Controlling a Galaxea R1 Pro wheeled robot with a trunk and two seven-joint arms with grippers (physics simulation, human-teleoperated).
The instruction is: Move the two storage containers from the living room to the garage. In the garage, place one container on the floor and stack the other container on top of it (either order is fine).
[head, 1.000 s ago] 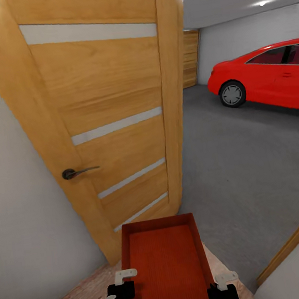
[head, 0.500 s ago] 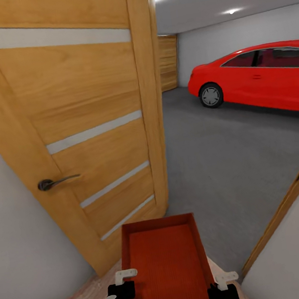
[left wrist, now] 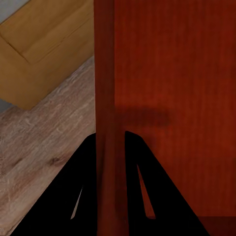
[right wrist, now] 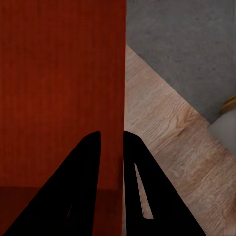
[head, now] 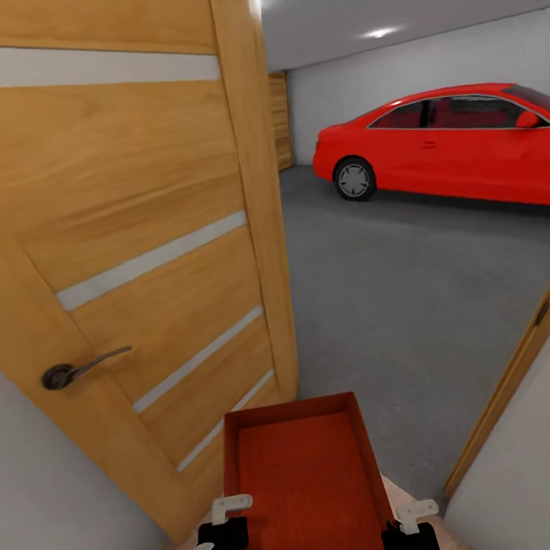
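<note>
Garage: the robot looks through an open doorway into a big room with white walls and a grey floor [head: 417, 290].
Car: a red car [head: 458, 144] is parked far ahead on the right side, well away from the doorway.
Door: a tall wooden door [head: 131, 243] stands open close on the left, with a dark handle [head: 70, 371] sticking out.
Door frame: a wooden frame [head: 530, 344] slants along the right, next to a white wall.
Container: one orange-red storage container [head: 305, 489] is held out in front of the robot, right at the doorway, over the last strip of wood floor [right wrist: 172, 142]. It is not in the garage yet.
Left gripper: the left gripper [left wrist: 110, 147] is clamped on the container's left wall, one finger on each side.
Right gripper: the right gripper [right wrist: 112, 147] is clamped on the right wall the same way.
How to do it well: the robot should probably roll straight on through the gap and keep the bin level. The door is very near on the left, so the bin and left arm could bump it. Staying in the middle looks safest.
</note>
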